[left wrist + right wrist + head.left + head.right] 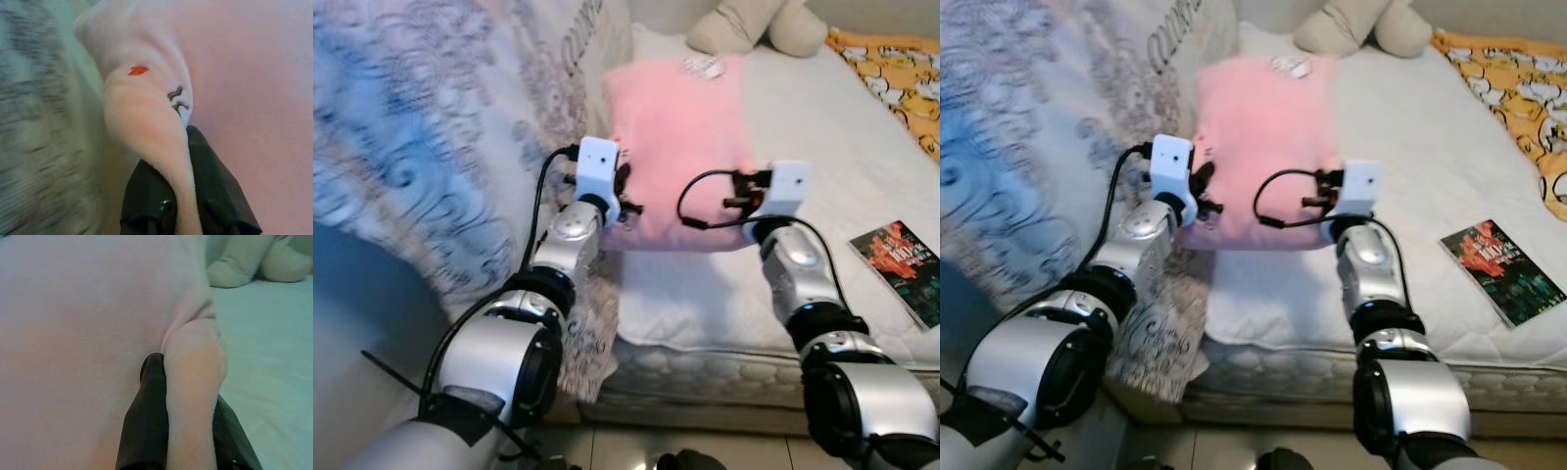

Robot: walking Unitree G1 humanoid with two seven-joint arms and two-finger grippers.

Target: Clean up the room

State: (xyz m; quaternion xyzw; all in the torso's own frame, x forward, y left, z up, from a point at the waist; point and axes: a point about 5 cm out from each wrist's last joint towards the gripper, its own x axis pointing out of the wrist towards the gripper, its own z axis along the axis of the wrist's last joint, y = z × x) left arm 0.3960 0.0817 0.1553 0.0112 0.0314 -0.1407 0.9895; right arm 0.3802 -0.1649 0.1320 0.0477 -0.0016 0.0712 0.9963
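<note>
Standing at the near edge of a bed [724, 294], both arms reaching forward over the white mattress. Holding a fluffy pink pillow [680, 147] by its two near corners, lifted and stretched between the arms above the sheet. Left gripper [183, 205] pinching the pillow's left corner, both black fingers [215, 191] closed tight on a fold of the pink fabric, a small red mark and dark stitching showing on that fold. Right gripper [188, 431] clamping the right corner the same way, fingers [146, 421] pressed on either side of a bunched lobe of fabric. Pillow's far edge reaching toward the head of the bed, a small white patch near that edge. Lying beyond the pillow, a beige stuffed toy [759, 24] at the far end of the mattress. Hanging on the left side, a blue and grey patterned blanket [421, 166], draping down past the mattress edge next to the left arm. Lying flat on the sheet well to the right of the right arm, a dark book [904, 269] with red lettering. Showing at the far right corner, an orange cloth [901, 69] with a cartoon print. Tiled floor [705, 450] below the bed frame.
</note>
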